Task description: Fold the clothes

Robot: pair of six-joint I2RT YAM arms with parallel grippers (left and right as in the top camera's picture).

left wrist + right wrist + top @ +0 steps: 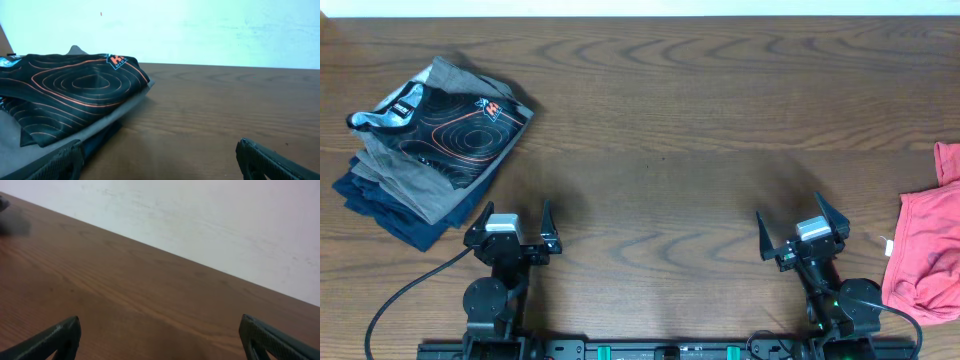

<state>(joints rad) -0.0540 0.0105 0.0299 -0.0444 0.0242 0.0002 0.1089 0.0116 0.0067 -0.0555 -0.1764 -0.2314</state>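
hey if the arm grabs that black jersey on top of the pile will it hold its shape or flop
Probably flops: the black jersey looks thin and drapes over the folded trousers beneath. It is likely light, given how flat it lies. Pushed, it may bunch or slide off them.

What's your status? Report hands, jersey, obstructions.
Left hand open, empty. Right hand open, empty. Black jersey atop trouser stack, far left, untouched. Nothing blocking; red shirt at right edge.
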